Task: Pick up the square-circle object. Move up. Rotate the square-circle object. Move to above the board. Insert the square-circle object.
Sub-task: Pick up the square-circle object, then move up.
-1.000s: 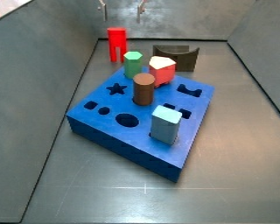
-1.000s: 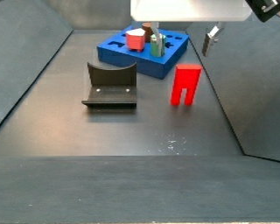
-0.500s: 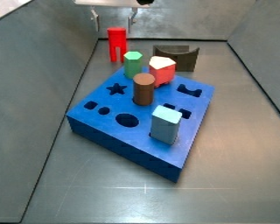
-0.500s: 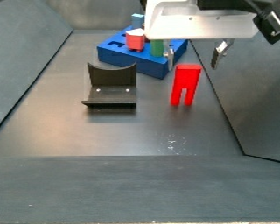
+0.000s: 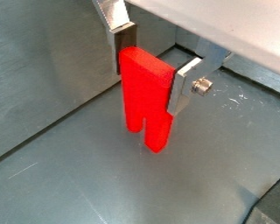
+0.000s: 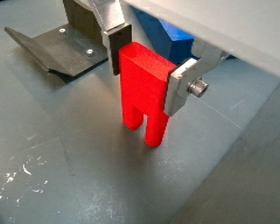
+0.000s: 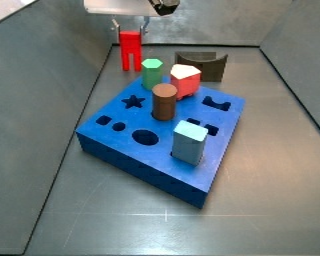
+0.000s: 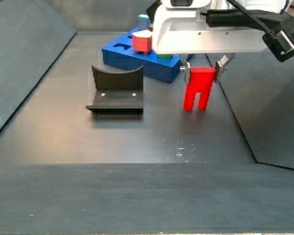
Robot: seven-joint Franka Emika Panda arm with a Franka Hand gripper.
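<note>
Gripper [image 6: 146,61] straddling square-circle object [image 6: 145,94], upright on grey floor [image 6: 73,166].

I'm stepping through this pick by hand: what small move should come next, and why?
Probably close the jaws. In both wrist views the gripper straddles the top of the upright square-circle object, one finger on each side, with the block standing on the floor, not lifted.

You will find no writing, label, brand, number or sign to read anywhere here. The gripper [image 6: 147,63], astride the square-circle object [image 6: 146,93], bears none, and neither does the board [image 7: 157,140].
</note>
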